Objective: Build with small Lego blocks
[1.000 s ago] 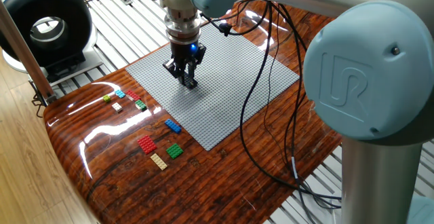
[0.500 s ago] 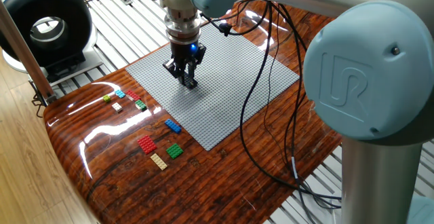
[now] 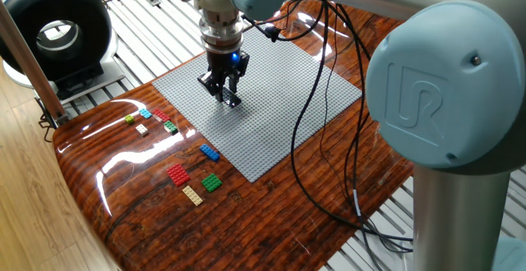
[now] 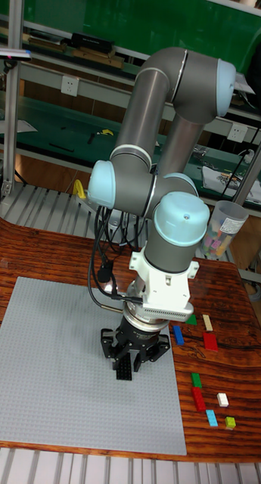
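I see the claw (image 3: 229, 96) low over the grey baseplate (image 3: 271, 115), in its half nearer the loose bricks, with its fingers pointing down. In the tall fixed view the claw (image 4: 127, 368) is pinching a dark studded brick (image 4: 125, 368) between its fingertips; whether that brick touches the baseplate I cannot tell from either view. The rest of the small Lego blocks lie loose on the bare wood of the desk (image 3: 148, 197), off the baseplate. One group sits near the baseplate corner: a yellow-green block (image 3: 130, 119), a light blue block (image 3: 145, 113), a white block (image 3: 142, 129), a small red block (image 3: 160, 116) and a small green block (image 3: 170, 126), the last two close together. A second group sits further along the baseplate edge: a blue block (image 3: 209, 152) just beside the edge, a larger red block (image 3: 178, 174), a tan block (image 3: 192, 195) and a green block (image 3: 212, 182), the tan and green ones near each other. Black cables (image 3: 329, 140) hang from the arm across the baseplate and desk. In the tall fixed view a clear cup (image 4: 224, 228) stands on the desk behind the arm.
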Controlling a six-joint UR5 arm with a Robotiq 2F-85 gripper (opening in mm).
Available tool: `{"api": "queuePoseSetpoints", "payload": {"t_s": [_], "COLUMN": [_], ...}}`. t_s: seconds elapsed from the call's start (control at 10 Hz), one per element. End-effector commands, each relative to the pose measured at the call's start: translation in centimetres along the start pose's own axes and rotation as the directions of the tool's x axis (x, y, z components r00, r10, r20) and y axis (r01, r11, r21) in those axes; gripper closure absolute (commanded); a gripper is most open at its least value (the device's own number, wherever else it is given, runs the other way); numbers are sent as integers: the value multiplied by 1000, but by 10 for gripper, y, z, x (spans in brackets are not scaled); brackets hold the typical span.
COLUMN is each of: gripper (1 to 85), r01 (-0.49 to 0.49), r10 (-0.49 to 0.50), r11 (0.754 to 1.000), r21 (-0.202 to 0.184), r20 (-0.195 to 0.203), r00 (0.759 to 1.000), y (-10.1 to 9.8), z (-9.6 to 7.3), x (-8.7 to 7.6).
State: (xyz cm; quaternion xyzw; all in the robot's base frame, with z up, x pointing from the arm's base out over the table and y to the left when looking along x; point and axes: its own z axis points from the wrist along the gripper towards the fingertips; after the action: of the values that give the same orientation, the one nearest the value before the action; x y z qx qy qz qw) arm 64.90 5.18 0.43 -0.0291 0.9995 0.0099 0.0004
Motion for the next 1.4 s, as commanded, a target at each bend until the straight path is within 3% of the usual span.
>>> {"api": "queuePoseSetpoints", "payload": {"t_s": [0.0,0.6,1.3], "gripper": [427,433,433], "r01": [-10,-7,7], "r10": [10,7,-8], "r11": [1000,1000,998], "r21": [-16,-22,-61], "r20": [-2,-21,-23], "r00": [1000,1000,1000], "y": [2,-4,7], "z": [-3,-8,0], "x": [0,13,14]}}
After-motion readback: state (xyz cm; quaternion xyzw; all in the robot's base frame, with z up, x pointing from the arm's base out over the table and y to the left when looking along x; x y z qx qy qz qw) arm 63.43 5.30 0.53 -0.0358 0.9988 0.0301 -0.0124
